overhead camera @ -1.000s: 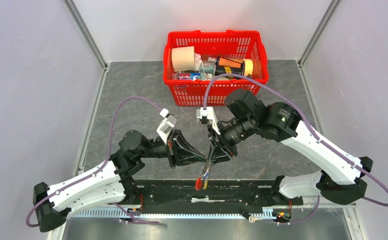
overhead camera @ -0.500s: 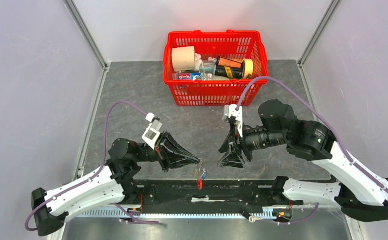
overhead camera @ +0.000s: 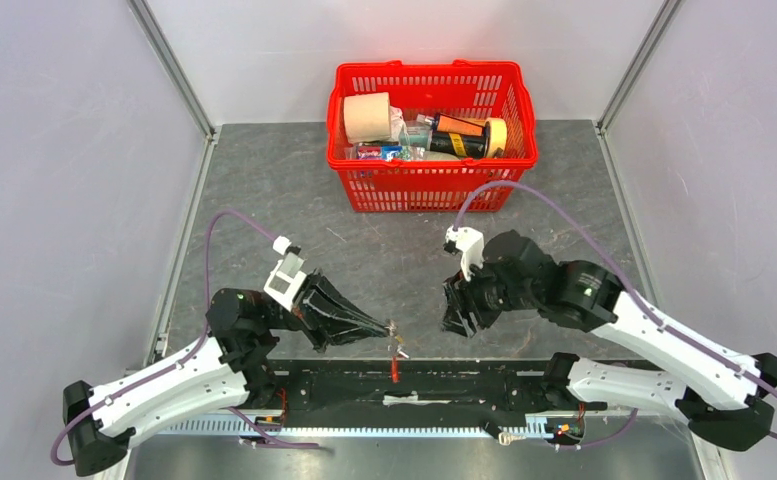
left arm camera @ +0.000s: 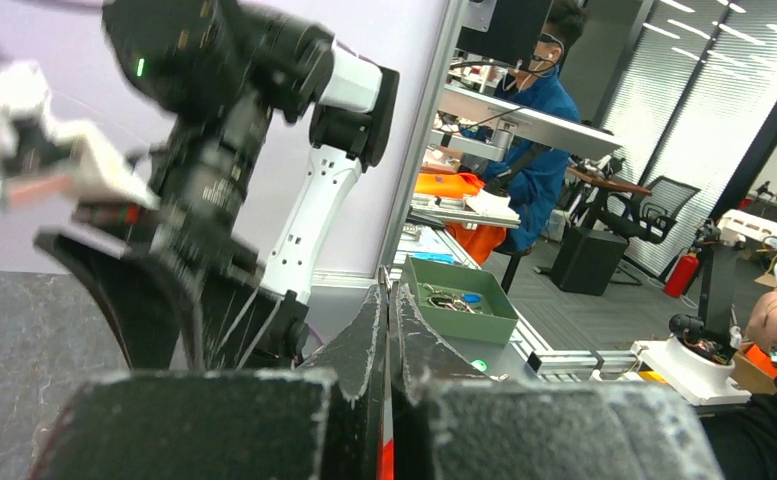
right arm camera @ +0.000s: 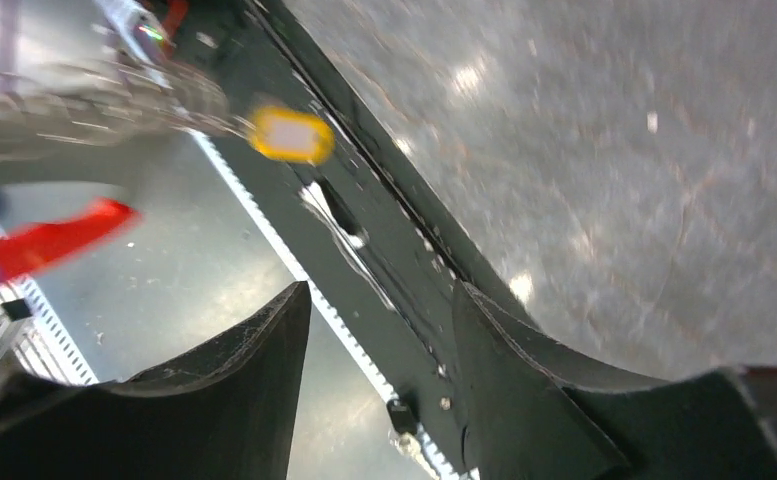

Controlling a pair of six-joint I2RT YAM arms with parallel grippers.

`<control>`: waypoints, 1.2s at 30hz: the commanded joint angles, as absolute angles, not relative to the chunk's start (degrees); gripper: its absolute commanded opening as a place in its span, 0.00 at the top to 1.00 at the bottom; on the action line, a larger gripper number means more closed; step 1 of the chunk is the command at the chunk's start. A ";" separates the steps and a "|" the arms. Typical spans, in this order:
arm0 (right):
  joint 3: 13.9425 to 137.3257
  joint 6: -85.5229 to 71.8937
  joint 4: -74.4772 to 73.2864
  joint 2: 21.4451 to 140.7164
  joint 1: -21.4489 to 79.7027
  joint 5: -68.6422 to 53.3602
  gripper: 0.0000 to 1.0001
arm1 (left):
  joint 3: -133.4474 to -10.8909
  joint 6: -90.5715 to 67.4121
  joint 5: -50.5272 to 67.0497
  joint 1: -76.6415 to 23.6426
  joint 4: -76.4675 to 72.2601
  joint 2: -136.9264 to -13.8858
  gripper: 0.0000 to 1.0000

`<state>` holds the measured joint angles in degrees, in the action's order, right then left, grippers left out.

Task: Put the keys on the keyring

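Now we pinch the keyring (overhead camera: 396, 362) in our left gripper (overhead camera: 387, 327) at the near table (overhead camera: 264, 200) edge, right gripper (overhead camera: 459, 322) to its right, fingers apart.

Left gripper (overhead camera: 389, 327) raised, jaws pinched together, right gripper (overhead camera: 459, 318) angled down, jaws seemingly parted, arms facing inward
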<state>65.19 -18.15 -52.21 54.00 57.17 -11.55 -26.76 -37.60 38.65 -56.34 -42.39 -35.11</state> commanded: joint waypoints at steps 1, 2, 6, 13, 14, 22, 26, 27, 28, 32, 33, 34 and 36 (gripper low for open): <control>56.78 -28.68 -54.68 51.84 57.32 -7.10 0.39 | -27.84 -35.65 39.98 -56.25 -45.64 -33.87 0.98; 54.64 -30.40 -55.12 51.41 57.31 -6.87 0.40 | -27.83 -35.60 40.00 -56.25 -45.53 -33.89 0.98; 47.29 -39.34 -56.73 48.43 57.36 -8.99 0.42 | -28.06 -35.37 40.25 -56.25 -45.09 -33.67 0.98; 36.56 -47.26 -57.68 44.78 57.46 -19.80 0.39 | -28.24 -34.82 40.77 -56.27 -44.40 -34.32 0.98; 35.65 -47.45 -58.17 44.21 57.41 -20.80 0.38 | -28.13 -34.86 40.87 -56.24 -44.38 -34.40 0.98; 32.89 -46.95 -61.94 45.33 58.58 -25.99 0.36 | -27.21 -34.97 41.26 -56.21 -44.39 -34.07 0.98; 31.66 -47.90 -60.24 47.71 60.56 -24.79 0.35 | -26.64 -35.07 41.39 -56.25 -44.09 -33.32 0.98; 31.03 -48.42 -59.22 48.58 60.99 -24.58 0.35 | -26.71 -35.14 41.40 -56.25 -43.96 -33.20 0.98; 30.46 -48.87 -58.18 49.28 61.65 -24.59 0.35 | -26.76 -35.10 41.51 -56.25 -43.81 -33.15 0.98; 29.15 -50.76 -55.23 52.02 63.68 -23.14 0.35 | -26.81 -35.00 41.99 -56.25 -43.12 -33.05 0.98; 28.81 -51.50 -54.01 52.40 64.42 -23.01 0.34 | -26.81 -34.92 42.01 -56.25 -42.92 -33.05 0.98; 28.54 -52.42 -52.72 52.90 65.13 -22.83 0.34 | -26.81 -34.81 41.97 -56.25 -42.81 -33.06 0.98; 27.91 -54.16 -50.75 53.77 66.84 -22.21 0.33 | -26.78 -34.64 42.21 -56.25 -42.73 -33.06 0.98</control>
